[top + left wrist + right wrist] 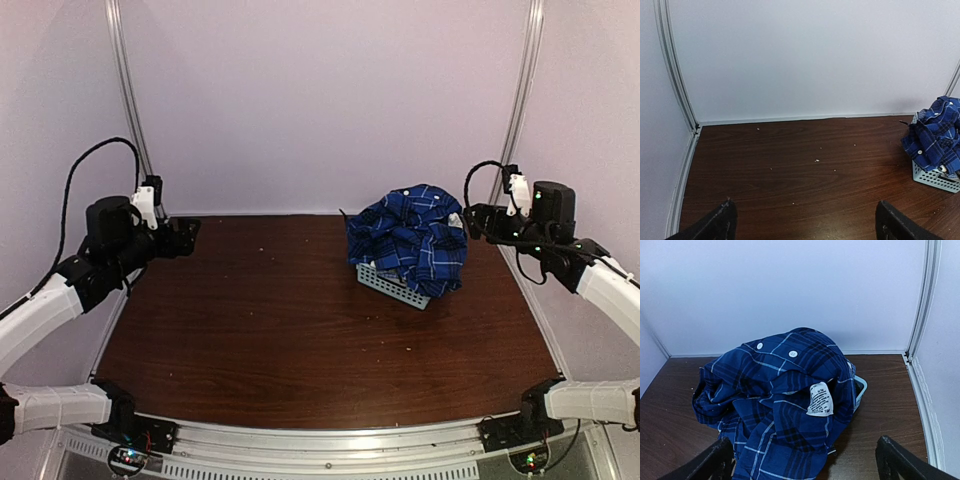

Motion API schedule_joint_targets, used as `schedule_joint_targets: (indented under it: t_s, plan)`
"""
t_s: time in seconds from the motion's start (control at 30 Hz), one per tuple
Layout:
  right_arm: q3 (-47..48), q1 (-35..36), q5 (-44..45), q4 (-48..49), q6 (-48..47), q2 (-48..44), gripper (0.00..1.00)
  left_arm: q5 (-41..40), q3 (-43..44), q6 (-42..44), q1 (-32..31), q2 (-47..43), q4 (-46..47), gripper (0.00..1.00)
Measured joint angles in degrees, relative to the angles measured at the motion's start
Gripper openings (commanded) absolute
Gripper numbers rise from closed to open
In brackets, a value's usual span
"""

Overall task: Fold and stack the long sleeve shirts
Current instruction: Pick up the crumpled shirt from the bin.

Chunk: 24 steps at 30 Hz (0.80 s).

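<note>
A crumpled blue plaid shirt (410, 238) is heaped over a small grey basket (392, 284) right of centre in the overhead frame, towards the back of the dark wooden bench (260, 330). Its white label (820, 399) faces the right wrist camera. The left hand (178, 238) at far left and the right hand (483, 222) beside the shirt both hang with fingers spread wide, holding nothing.

A robot test cell, the look of a lab. Plain white panels (330, 100) close the back and both sides, joined by aluminium rails (125, 90) in the upper corners. A wood-grain table (300, 330) fills the middle. The left arm (40, 310) and right arm (610, 290) are bolted to a metal strip (320, 450) along the bottom edge.
</note>
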Motion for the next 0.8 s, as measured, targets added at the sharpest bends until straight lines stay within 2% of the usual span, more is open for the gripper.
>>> schedule_joint_targets:
  t_s: [0.5,0.8]
  plan:
    - [0.8,0.0,2.2,-3.3,-1.1,-0.1,1.00,-2.6,1.6,-1.0,0.0,3.1,-1.3,0.98]
    - [11.1,0.1,3.1,-9.5,-1.3,6.5,1.00,-2.5,4.7,-1.8,0.0,8.2,-3.8,0.98]
